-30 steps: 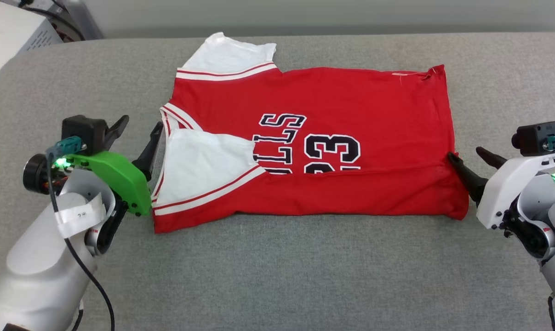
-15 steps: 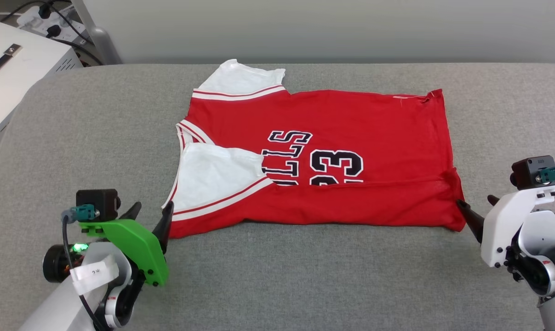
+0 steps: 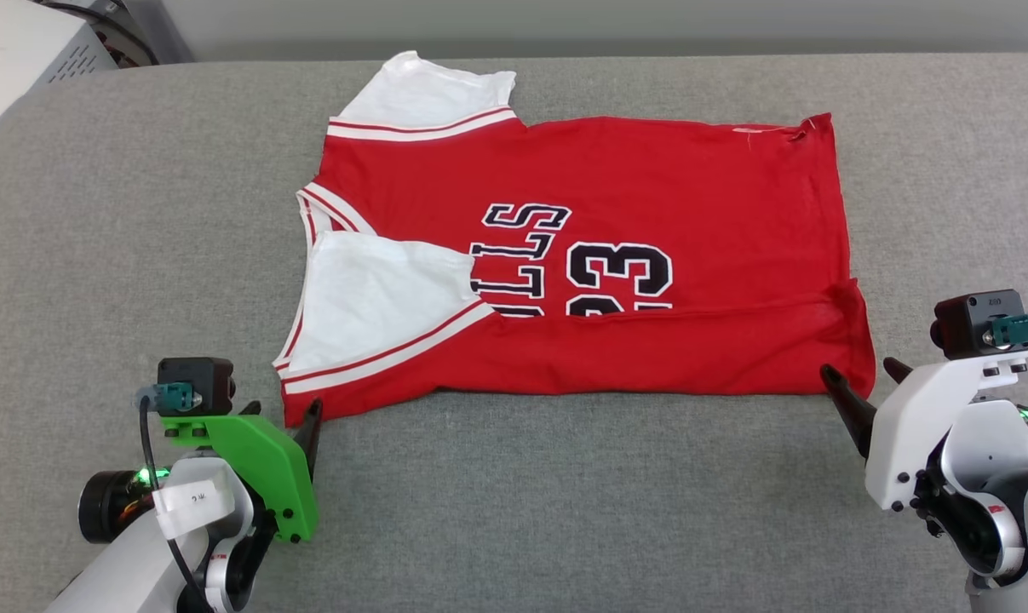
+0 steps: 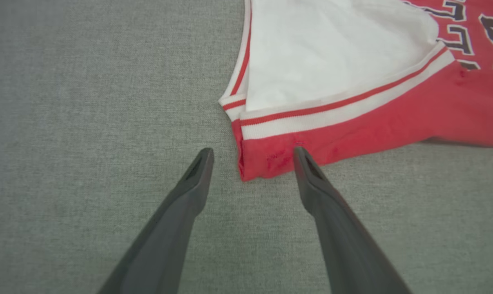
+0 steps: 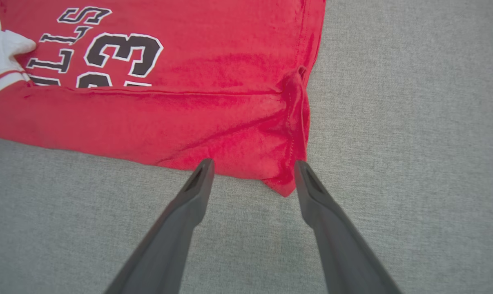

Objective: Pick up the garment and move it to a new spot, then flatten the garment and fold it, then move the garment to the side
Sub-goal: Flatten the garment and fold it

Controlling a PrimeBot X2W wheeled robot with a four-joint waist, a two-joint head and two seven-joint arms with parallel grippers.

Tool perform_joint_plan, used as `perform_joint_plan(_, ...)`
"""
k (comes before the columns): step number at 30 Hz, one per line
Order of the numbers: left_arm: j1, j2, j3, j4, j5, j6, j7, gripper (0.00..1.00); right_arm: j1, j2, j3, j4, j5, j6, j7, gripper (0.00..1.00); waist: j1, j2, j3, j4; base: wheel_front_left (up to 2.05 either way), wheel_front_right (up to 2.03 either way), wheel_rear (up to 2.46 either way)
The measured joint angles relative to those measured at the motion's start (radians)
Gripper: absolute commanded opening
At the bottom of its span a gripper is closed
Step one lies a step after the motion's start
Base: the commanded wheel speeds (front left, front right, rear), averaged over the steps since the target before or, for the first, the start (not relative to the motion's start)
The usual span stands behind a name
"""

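At the far left, a white vented housing [image 3: 20, 47] was seen beyond the grey fabric-covered surface [image 3: 565, 511]. The left hand [image 3: 282, 410] was held low over that surface, its two dark fingers spread wide and nothing pinched between them. In the left wrist view the near-left red corner of the garment was framed by the fingertips; whether the cloth was touched could not be told. The red jersey shirt [image 3: 650, 187] was laid flat mid-surface, collar to the left and hem to the right. One white sleeve [image 3: 377, 298] was folded onto the front, and the near long edge was turned over so that the foot of the "BULLS 23" print [image 3: 565, 264] was covered. At the right, the right hand [image 3: 857, 368] was likewise spread and empty. In the right wrist view the near-right hem corner was bracketed by its fingertips.
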Motion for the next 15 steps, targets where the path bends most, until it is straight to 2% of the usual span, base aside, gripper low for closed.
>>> perform_joint_plan(15, -0.04, 0.003, -0.002, 0.045, 0.001, 0.026, 0.04, 1.0, 0.0, 0.012, 0.007, -0.024, -0.006, 0.0, -0.007, 1.0, 0.0, 0.0, 0.079, -0.028, 0.0, 0.0, 0.0)
